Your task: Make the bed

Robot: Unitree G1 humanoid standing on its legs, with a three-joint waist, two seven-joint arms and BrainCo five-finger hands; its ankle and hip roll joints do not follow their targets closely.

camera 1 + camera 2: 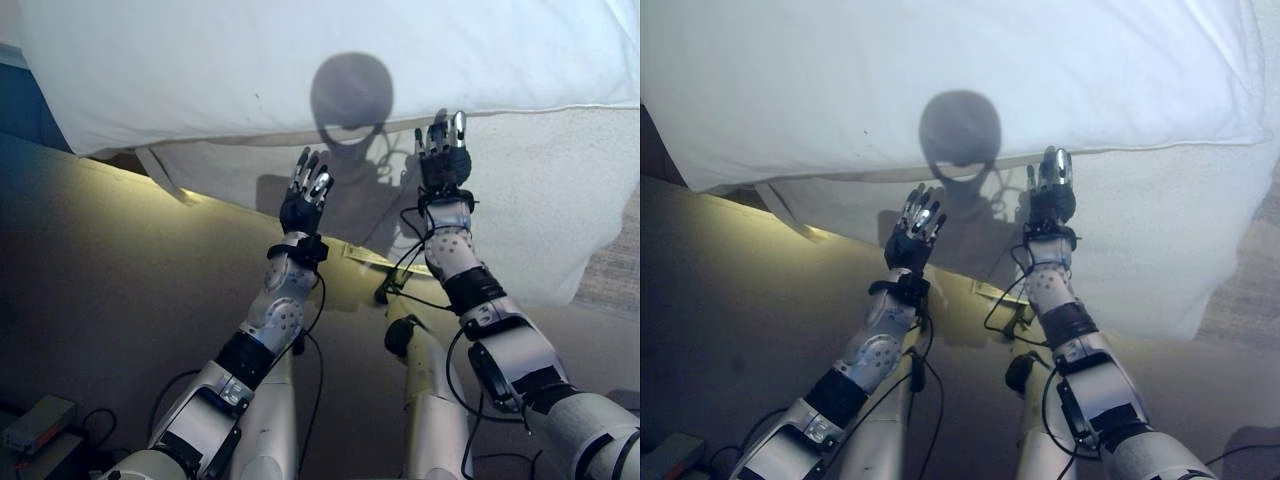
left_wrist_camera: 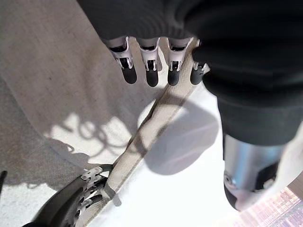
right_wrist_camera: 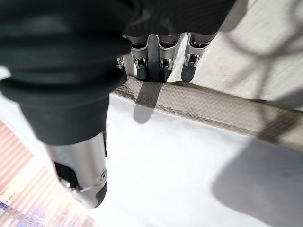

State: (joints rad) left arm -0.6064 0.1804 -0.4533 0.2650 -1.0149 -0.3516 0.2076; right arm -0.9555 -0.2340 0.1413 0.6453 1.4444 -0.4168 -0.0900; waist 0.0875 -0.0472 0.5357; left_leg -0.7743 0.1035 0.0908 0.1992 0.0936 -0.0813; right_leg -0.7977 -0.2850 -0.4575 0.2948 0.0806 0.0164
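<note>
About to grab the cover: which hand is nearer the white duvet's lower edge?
Right. The right hand has its fingers reaching the white duvet's lower edge; the left hand is lower, over the mattress side.

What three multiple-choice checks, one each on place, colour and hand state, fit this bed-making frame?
1. Where is the right hand?
A. At the duvet's lower edge
B. On the floor
C. By the grey box

2. What colour is the duvet?
A. Blue
B. White
C. Red

3. How is the left hand?
A. Clenched on cloth
B. Fingers extended, holding nothing
C. Holding a pillow

Key: 1 A, its fingertips reach the duvet's edge above the mattress side; 2 B, plainly white; 3 B, its fingers hang free above the cloth.
</note>
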